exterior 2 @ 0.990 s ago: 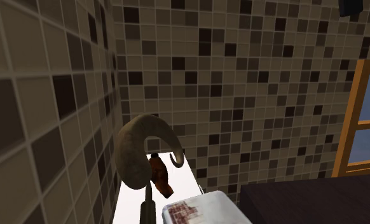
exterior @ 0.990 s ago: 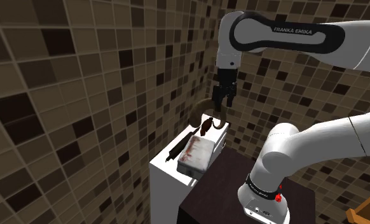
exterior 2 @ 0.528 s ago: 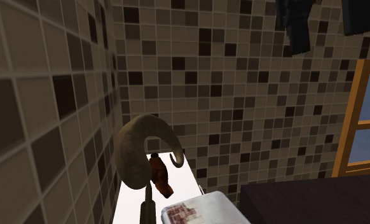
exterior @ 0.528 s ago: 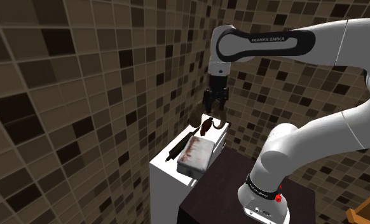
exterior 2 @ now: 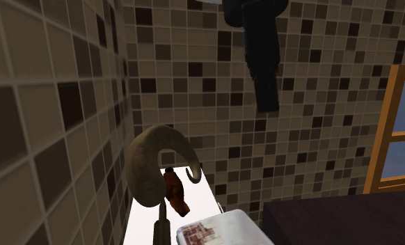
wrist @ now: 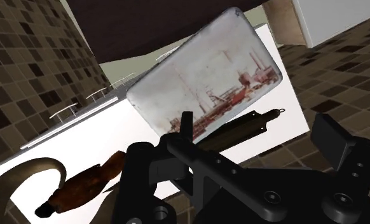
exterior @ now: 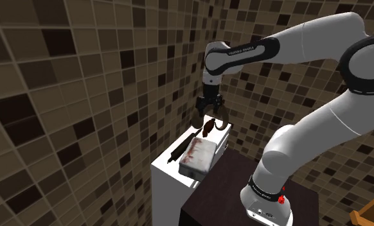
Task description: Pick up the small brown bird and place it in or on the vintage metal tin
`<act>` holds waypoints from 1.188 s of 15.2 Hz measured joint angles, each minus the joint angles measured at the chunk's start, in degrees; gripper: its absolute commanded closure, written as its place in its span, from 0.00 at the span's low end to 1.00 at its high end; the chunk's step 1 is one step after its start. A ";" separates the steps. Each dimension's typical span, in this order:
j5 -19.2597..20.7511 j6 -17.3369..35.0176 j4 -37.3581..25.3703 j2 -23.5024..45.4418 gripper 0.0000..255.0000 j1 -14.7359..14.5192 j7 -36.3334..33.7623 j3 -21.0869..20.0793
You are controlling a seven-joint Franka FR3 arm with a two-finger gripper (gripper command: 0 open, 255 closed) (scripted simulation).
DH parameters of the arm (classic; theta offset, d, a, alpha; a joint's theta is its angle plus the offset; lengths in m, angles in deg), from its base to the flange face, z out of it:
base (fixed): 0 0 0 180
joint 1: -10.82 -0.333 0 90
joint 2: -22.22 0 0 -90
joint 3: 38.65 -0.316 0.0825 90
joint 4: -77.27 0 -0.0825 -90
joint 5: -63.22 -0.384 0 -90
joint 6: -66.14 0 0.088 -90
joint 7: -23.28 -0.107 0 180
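Note:
The small brown bird (exterior: 208, 126) lies on the white top (exterior: 168, 168) near its far end, beside a curved tan horn-shaped object (exterior 2: 151, 161). In the second exterior view the bird (exterior 2: 175, 192) rests against that curve. The worn metal tin (exterior: 197, 157) with reddish print lies flat closer to the stand; the wrist view shows its lid (wrist: 203, 79) beyond the bird (wrist: 88, 184). My gripper (exterior: 211, 114) hangs open well above the white top, off to the side of the bird, holding nothing. It also comes down from the top of the second exterior view as the black gripper (exterior 2: 264, 87).
A thin dark tool (exterior: 179, 149) lies along the white top between the tin and the tiled wall (exterior: 83, 96). The dark stand top (exterior: 231, 186) adjoins the white unit. A wooden window frame (exterior 2: 389, 132) stands at the second exterior view's right.
The arm has swung toward the shoulder view's left and lowered, bringing the gripper nearer the bird, but still well above it and off to its side. Bird, tin and tool have not moved.

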 measured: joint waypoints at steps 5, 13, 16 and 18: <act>0.04 8.14 -2.52 9.76 0.00 1.85 -1.35 2.05; -1.86 18.41 -8.46 24.71 0.00 4.34 -3.32 5.02; -3.42 21.75 -11.96 31.23 0.00 5.65 -3.08 6.25; -4.35 23.10 -14.24 34.63 0.00 6.62 -3.08 7.00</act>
